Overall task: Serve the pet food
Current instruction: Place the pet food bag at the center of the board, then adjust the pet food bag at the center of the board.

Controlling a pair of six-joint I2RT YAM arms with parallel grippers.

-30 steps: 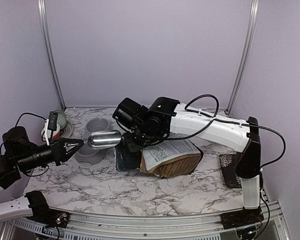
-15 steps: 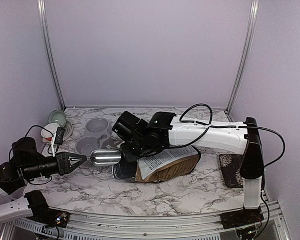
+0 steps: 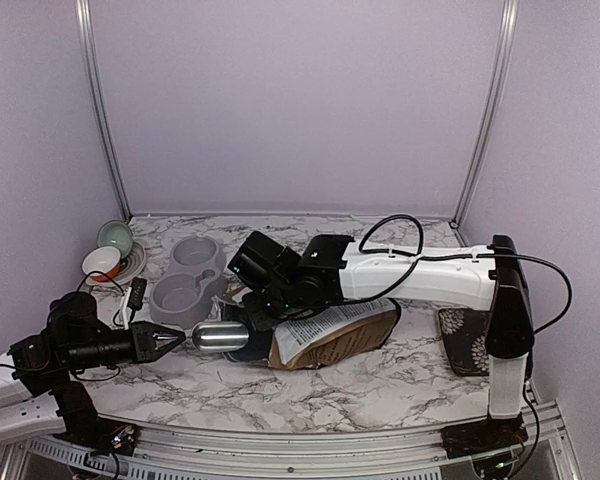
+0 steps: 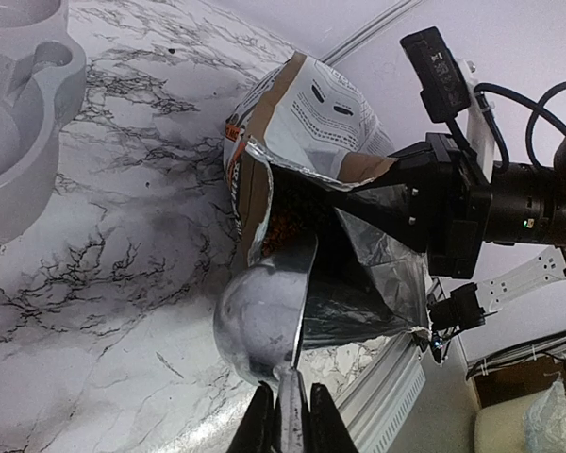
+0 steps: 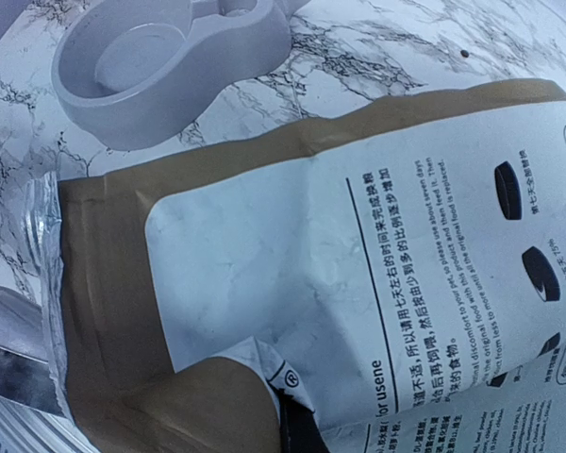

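**Mia:** Where is the pet food point(image 4: 285, 225)?

**Sam:** It's inside the bag point(image 3: 345, 335). The bag lies on its side on the table point(image 3: 310, 395). From the left wrist you can see little brown bits just past the torn foil mouth. I see none in the scoop point(image 4: 259, 321), and none in the gray dish point(image 3: 185, 282).

**Mia:** Who holds what?

**Sam:** The left gripper point(image 4: 288, 404) has its jaws pressed tight on the scoop's thin handle. The right gripper point(image 3: 263, 300) looks pinched on the top edge of the bag, so the mouth is lifted open. The scoop's front edge is right at that mouth.

**Mia:** What could go wrong?

**Sam:** I think the scoop could bump the foil lip and not go in. Then it would push against the bag, which is held only by its top edge.

**Mia:** And the top edge?

**Sam:** If it slips out of the pinch, the mouth could flop shut on the scoop.

**Mia:** Anything else?

**Sam:** The handle is very thin. A full scoop is heavier, so it might roll in the jaws and tip. The dish is off to one side, apart from the bag. So bits could spill on the way over.
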